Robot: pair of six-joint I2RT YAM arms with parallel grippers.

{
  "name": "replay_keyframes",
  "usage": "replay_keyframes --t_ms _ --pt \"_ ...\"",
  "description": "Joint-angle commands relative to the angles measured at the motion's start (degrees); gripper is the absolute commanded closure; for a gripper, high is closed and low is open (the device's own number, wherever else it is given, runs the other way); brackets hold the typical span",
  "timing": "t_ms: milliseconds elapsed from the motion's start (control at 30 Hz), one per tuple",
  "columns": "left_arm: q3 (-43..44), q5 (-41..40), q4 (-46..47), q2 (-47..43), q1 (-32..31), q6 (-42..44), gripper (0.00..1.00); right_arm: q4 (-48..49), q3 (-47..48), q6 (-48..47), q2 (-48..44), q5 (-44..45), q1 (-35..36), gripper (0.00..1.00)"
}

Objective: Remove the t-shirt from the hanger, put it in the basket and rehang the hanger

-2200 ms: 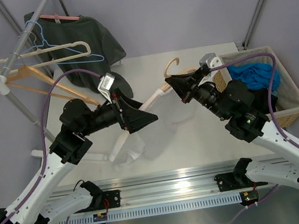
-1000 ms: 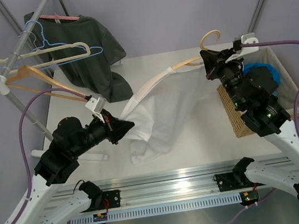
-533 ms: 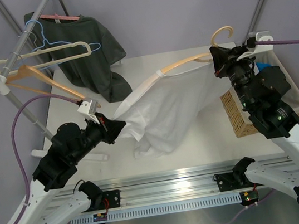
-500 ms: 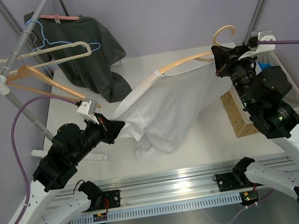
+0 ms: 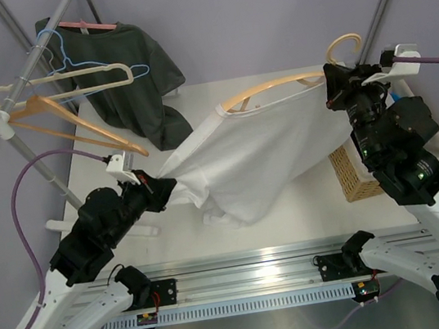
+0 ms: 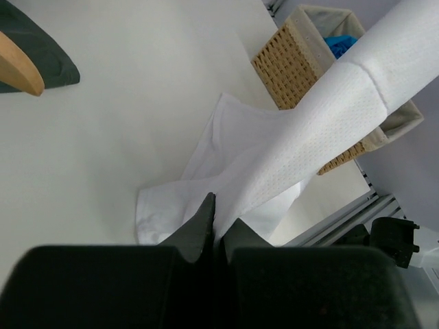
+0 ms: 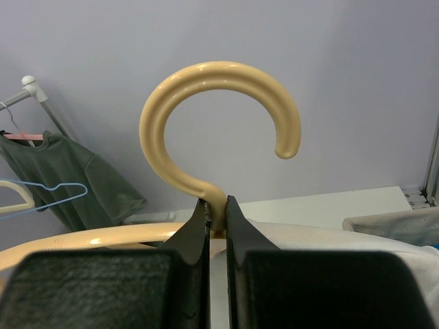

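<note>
A white t-shirt (image 5: 254,147) hangs stretched in the air on a cream hanger (image 5: 274,86), its lower part drooping onto the table. My right gripper (image 5: 333,91) is shut on the hanger's neck just below the hook (image 7: 206,89), holding it high at the right. My left gripper (image 5: 166,191) is shut on a fold of the t-shirt (image 6: 322,130) at the left and pulls the cloth taut. In the left wrist view the fabric runs from the jaws up to the right, with more of it lying on the table (image 6: 206,157).
A clothes rack (image 5: 25,78) at the back left carries a dark green shirt (image 5: 135,69) and several empty hangers, one wooden (image 5: 73,124). A wicker basket (image 5: 349,174) with blue cloth stands at the right, partly behind my right arm.
My right gripper has lifted the hanger up and to the right. My left gripper has drawn back down and left with the shirt, stretching it wider between the two arms.
</note>
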Motion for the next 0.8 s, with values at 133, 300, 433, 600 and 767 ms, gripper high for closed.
replay_keyframes --t_ms 133,300,433,600,767 --pt "-2.7 -6.2 0.6 0.0 0.2 -1.3 1.0 0.6 6.1 0.0 0.7 7.7 -1.0 1.0" --pt "-3.0 -7.7 0.4 -1.5 0.2 -1.4 1.0 0.7 6.5 0.0 0.0 8.6 -1.2 1.0" --pt "-3.3 -7.3 0.3 -1.3 0.2 -1.1 1.0 0.0 7.7 0.0 -0.2 8.8 -1.3 1.0" --pt "-2.6 -2.4 2.9 0.8 0.1 -0.1 1.0 -0.4 7.2 1.8 -0.5 1.5 -1.4 1.0" --pt "0.4 3.3 9.5 8.8 0.2 0.2 0.96 0.0 5.3 6.5 2.3 -18.0 -1.3 1.0"
